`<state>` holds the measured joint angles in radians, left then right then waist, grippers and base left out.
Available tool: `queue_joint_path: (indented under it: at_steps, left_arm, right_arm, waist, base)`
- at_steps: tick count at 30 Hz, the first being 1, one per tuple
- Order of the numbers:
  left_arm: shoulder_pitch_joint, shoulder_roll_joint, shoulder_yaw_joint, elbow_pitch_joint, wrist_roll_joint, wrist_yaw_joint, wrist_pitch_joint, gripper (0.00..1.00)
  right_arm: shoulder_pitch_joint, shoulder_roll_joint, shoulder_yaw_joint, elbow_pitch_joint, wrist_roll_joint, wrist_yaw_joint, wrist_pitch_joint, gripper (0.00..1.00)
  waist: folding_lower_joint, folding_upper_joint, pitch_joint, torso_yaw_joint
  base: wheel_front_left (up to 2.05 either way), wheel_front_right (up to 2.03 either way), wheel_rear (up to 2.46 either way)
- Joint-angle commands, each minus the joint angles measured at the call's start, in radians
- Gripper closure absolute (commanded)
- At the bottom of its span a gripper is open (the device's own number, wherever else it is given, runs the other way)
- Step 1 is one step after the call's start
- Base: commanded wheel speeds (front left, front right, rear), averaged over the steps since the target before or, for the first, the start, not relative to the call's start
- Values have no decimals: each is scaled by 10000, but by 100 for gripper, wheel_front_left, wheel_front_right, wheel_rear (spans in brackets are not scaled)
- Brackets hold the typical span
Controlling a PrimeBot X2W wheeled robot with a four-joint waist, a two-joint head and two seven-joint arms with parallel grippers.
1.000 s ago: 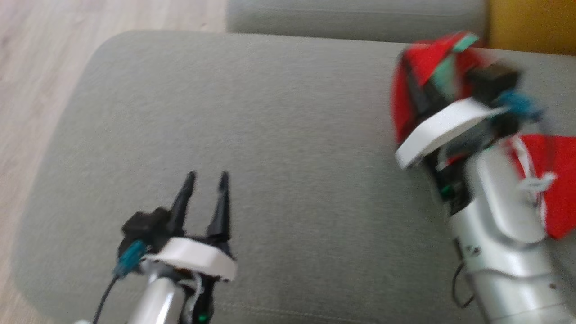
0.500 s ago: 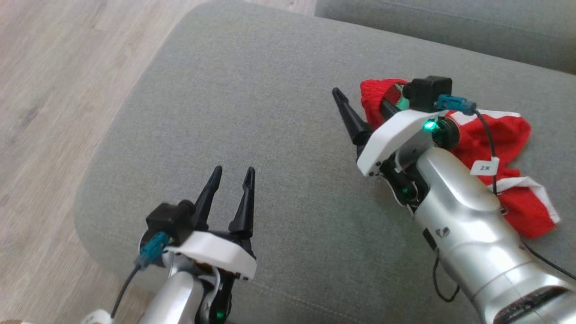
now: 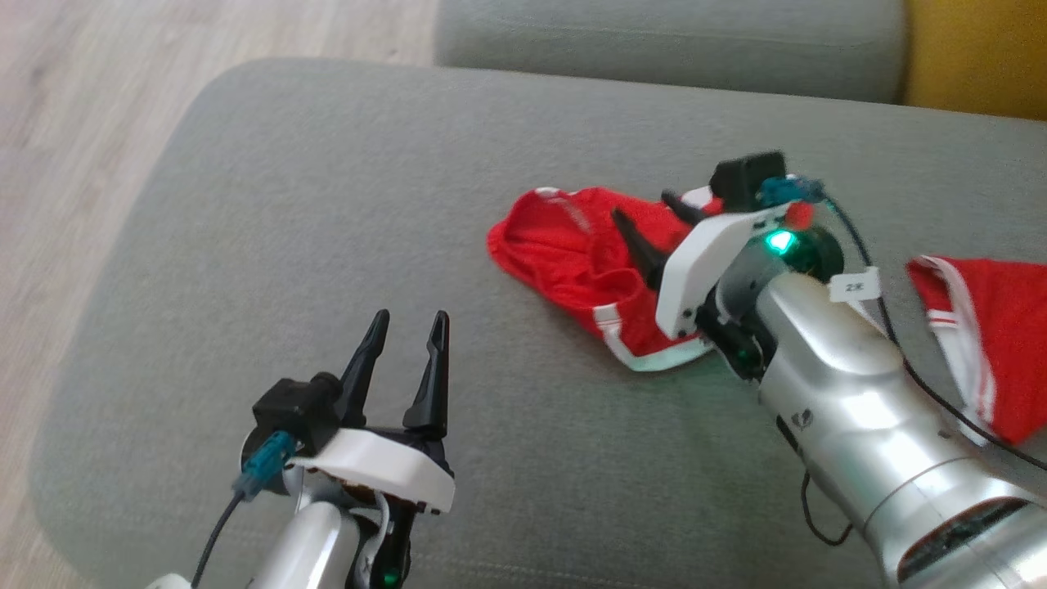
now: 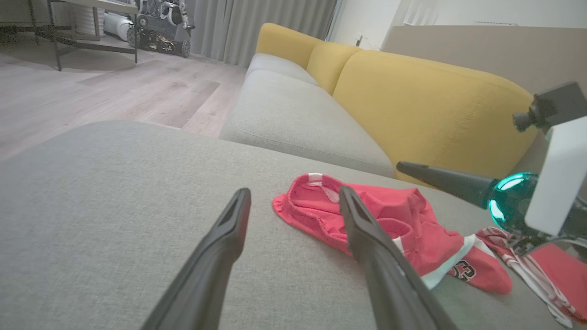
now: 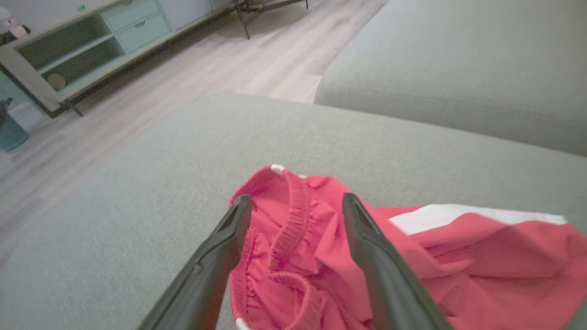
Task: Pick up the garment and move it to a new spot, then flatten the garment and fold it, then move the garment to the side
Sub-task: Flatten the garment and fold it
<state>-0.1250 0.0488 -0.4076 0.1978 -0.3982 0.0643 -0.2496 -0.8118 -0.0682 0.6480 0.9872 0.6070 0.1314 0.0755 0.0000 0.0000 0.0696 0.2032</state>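
1. Head view looks bright and even to me: soft daylight, barely a shadow on the grey cushion [image 3: 327, 204].
2. I'm getting glare off the silver forearm shell [image 3: 851, 409], and its green lamp [image 3: 777, 241] blooms.
3. The red cloth [image 3: 998, 343] at that view's right edge is smeared.
4. In the left wrist view, the left gripper [image 4: 293, 191] is out of focus up close. The wide lens stretches the edges, and the top right is washed pale.
5. Right wrist view is soft all over; the garment [image 5: 412, 256] and the right gripper [image 5: 296, 198] are both blurred.
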Motion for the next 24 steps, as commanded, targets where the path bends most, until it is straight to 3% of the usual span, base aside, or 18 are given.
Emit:
queue_joint_path:
  at_steps: [1, 7, 12, 17, 24]
  left_arm:
    - [-352, 14, 325, -369, 44, -20, -122, 0]
    - [-343, 14, 289, -452, -13, 58, -122, 0]
    - [-313, 14, 359, -515, -60, 79, -122, 0]
    - [-325, 14, 463, -516, -10, 45, -122, 0]
    - [-256, 14, 536, -422, 45, -112, -122, 0]
  right_arm:
    - [-498, 179, -10, -340, -40, -7, -201, 0]
    - [-62, 136, -957, -516, -415, -7, -1648, 0]
    - [912, -327, -2245, -1003, -884, -7, -2961, 0]
    - [2487, -524, -4015, -2205, -1420, -7, -3327, 0]
    - [4869, -68, -5831, -4666, -3246, -7, -3368, 0]
  waist:
    - [0, 0, -218, -313]
    - [0, 0, -421, -734]
    - [0, 0, -462, -1189]
    - [0, 0, -372, -1774]
    - [0, 0, -187, -2426]
  base:
    - [0, 0, 0]
    - [0, 0, 0]
    - [0, 0, 0]
    - [0, 0, 0]
    - [0, 0, 0]
